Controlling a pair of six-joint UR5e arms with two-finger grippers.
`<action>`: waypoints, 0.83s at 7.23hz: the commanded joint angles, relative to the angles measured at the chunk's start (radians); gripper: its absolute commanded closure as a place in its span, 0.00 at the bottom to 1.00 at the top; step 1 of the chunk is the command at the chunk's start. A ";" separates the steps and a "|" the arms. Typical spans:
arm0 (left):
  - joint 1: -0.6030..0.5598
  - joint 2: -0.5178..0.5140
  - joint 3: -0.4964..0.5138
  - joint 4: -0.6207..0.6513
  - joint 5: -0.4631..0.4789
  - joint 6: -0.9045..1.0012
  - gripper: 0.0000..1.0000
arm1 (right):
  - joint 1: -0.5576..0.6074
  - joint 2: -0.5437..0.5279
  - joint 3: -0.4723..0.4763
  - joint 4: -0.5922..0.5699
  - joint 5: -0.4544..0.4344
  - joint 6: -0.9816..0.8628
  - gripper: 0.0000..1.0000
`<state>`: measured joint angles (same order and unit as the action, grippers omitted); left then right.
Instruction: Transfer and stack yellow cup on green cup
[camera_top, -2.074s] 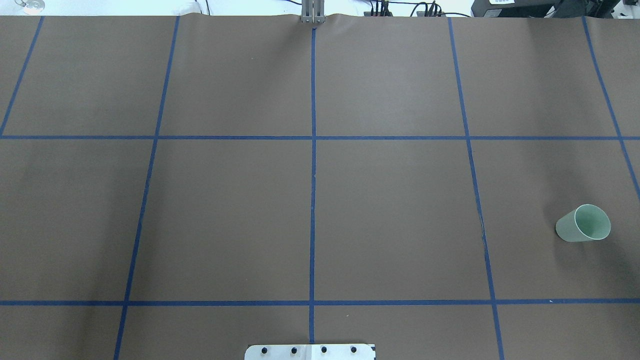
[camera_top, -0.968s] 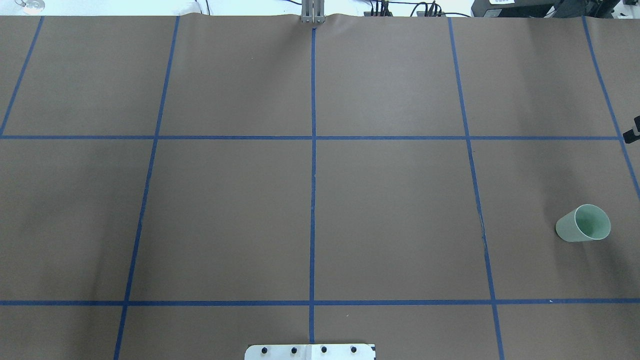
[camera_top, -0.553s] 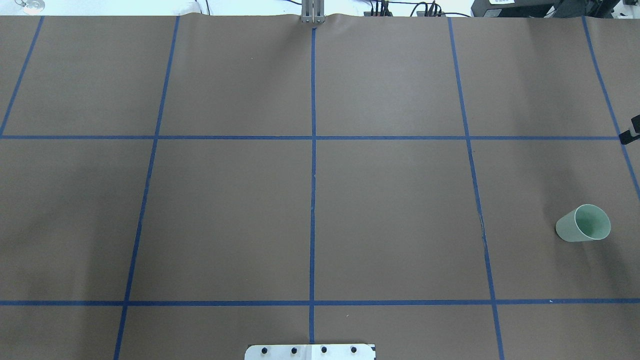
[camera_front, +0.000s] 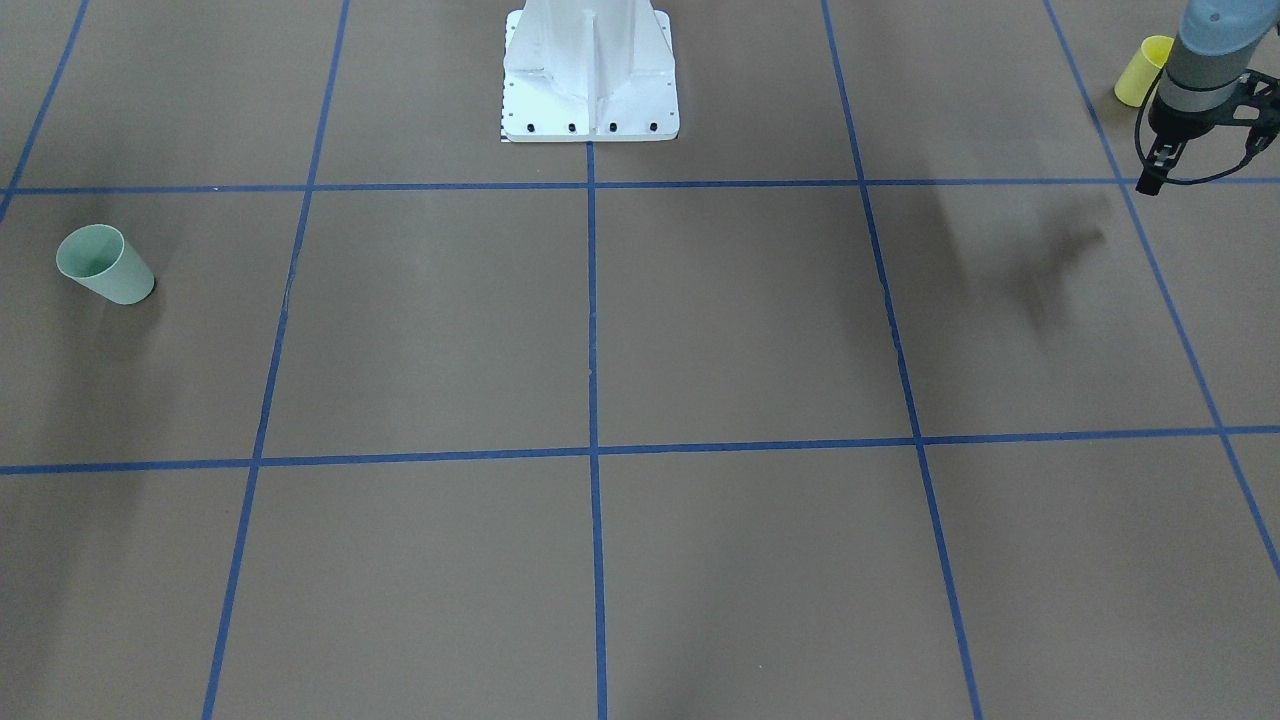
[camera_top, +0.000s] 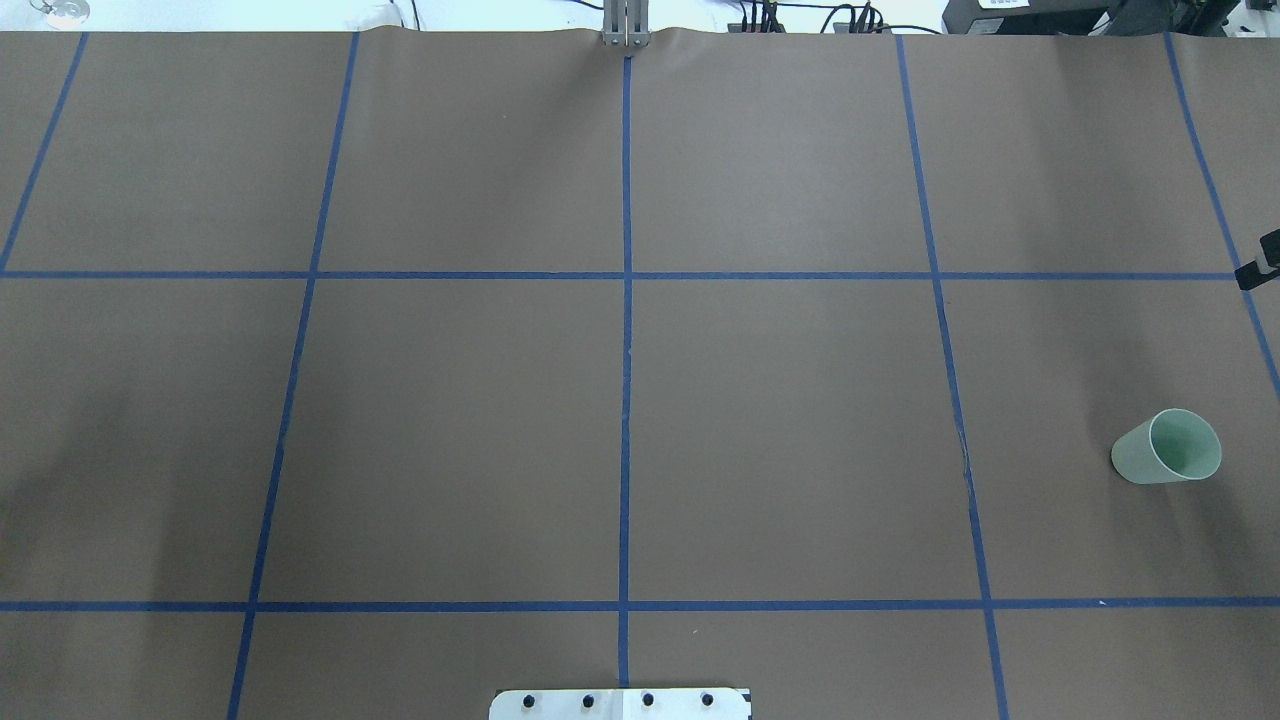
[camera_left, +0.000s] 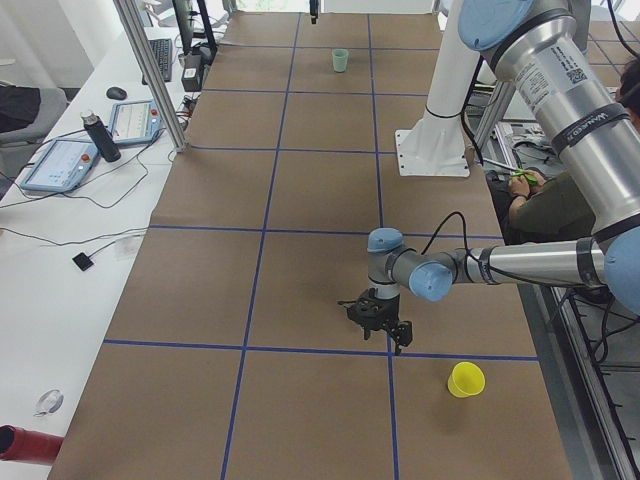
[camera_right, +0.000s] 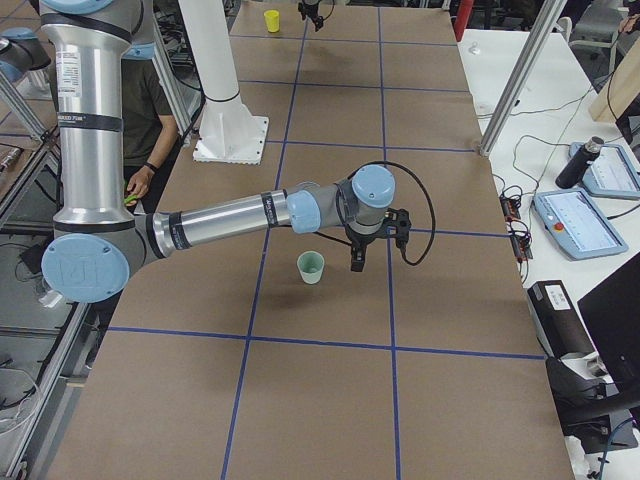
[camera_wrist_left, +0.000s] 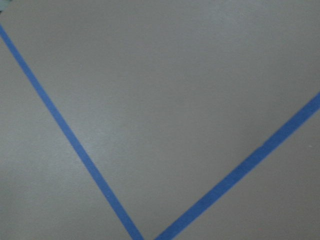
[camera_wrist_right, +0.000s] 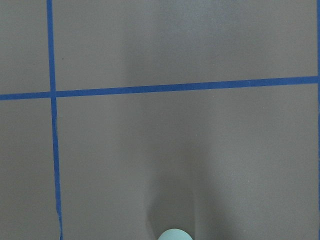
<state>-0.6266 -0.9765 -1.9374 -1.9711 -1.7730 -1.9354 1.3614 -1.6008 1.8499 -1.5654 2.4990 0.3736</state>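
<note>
The yellow cup (camera_front: 1140, 70) (camera_left: 466, 380) (camera_right: 271, 20) stands upright near the table's robot-side edge, at the left arm's end; the overhead view does not reach it. My left gripper (camera_front: 1205, 160) (camera_left: 378, 328) hovers low over the paper, a short way from that cup, with its fingers spread and nothing between them. The green cup (camera_top: 1168, 447) (camera_front: 103, 265) (camera_right: 311, 267) (camera_wrist_right: 175, 234) stands upright at the other end of the table. My right gripper (camera_right: 378, 245) hangs open just beyond it; only one of its fingers (camera_top: 1258, 272) shows in the overhead view.
Brown paper with a blue tape grid covers the table. The white robot base (camera_front: 590, 120) (camera_top: 620, 703) sits mid-table on the robot's side. A metal post (camera_top: 625, 25) stands at the far edge. A seated person (camera_right: 150, 130) is behind the base. A side desk holds tablets (camera_left: 65, 160).
A finger of my right gripper has come into the overhead view at the right edge. The left arm's shadow has shifted toward the near left corner. The green cup has not moved.
</note>
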 joint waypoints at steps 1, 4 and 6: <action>0.197 -0.052 -0.097 0.355 0.083 -0.396 0.01 | -0.007 -0.007 0.002 0.001 0.000 -0.001 0.01; 0.364 -0.054 -0.166 0.627 0.073 -0.746 0.01 | -0.021 -0.005 0.005 0.001 0.000 -0.002 0.01; 0.447 -0.059 -0.141 0.683 0.041 -0.908 0.01 | -0.033 -0.005 0.005 0.001 0.000 -0.002 0.01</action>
<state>-0.2346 -1.0318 -2.0963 -1.3169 -1.7097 -2.7405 1.3358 -1.6061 1.8545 -1.5645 2.4987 0.3713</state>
